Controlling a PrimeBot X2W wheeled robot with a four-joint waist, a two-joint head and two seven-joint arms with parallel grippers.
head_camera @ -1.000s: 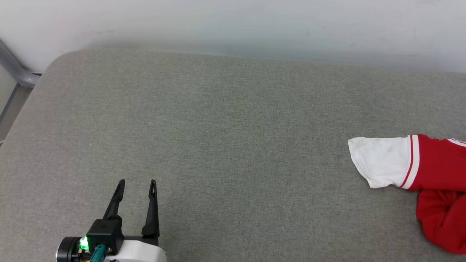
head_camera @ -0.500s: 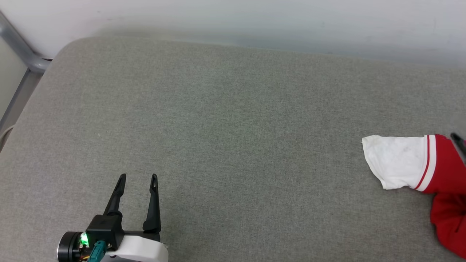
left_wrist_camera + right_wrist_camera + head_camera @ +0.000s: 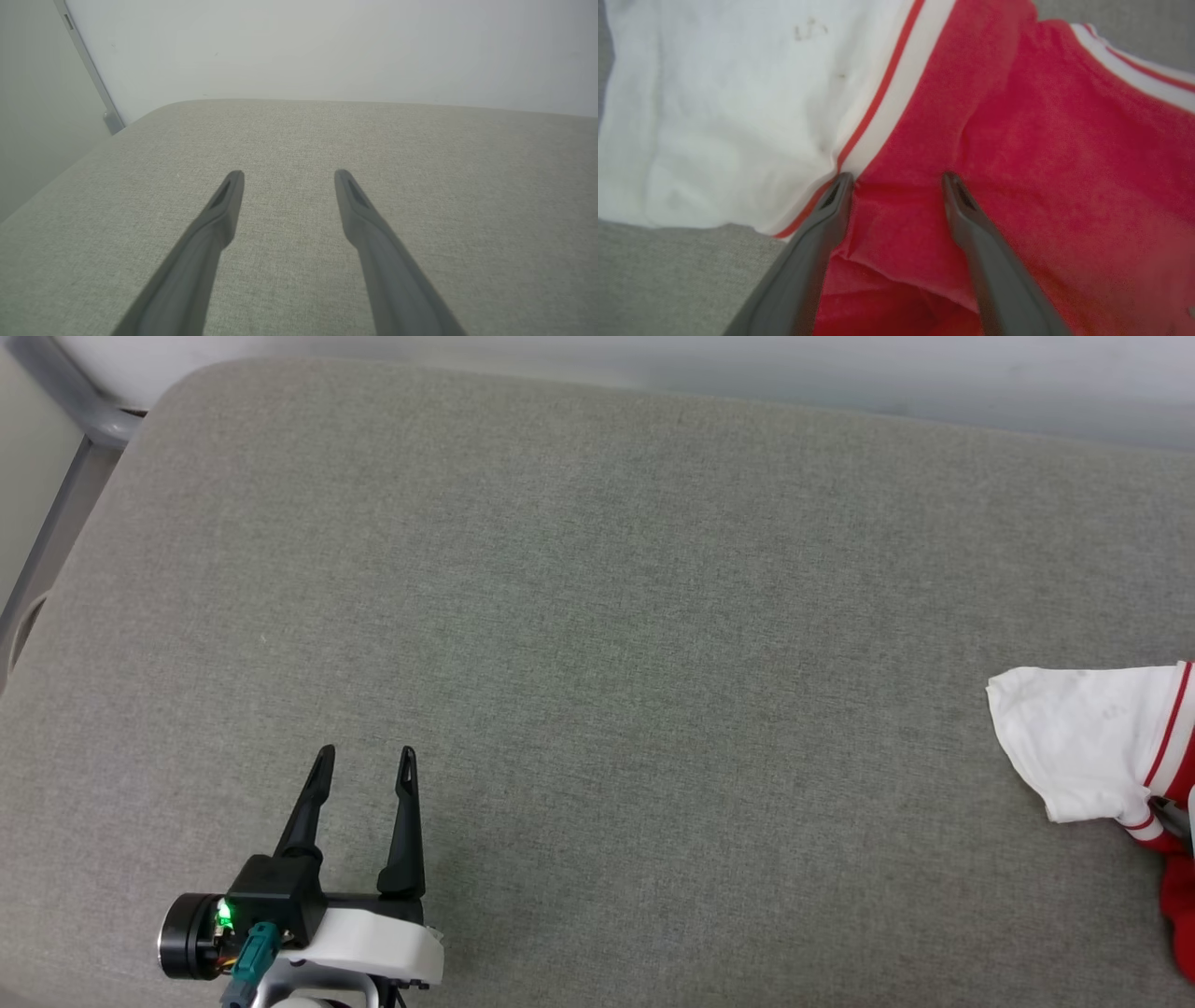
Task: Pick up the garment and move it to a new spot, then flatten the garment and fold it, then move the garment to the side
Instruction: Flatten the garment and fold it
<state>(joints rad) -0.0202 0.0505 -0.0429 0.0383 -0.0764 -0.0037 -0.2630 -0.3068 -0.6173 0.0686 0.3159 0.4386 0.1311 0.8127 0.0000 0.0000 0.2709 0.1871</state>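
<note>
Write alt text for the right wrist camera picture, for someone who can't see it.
The open right claw has its two dark fingers spread over the red garment, one tip at the striped seam of its white sleeve. Grey cushion shows at lower left.

Red soft-fabric T-shirt with white sleeves [image 3: 1088,747] cut off at right edge, body mostly unseen; faint grey mark [image 3: 810,29] too blurred to read.

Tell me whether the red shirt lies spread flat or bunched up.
Bunched up. The garment shows creases, with red fabric folded over itself below the white sleeve. How the rest lies, cannot tell.
</note>
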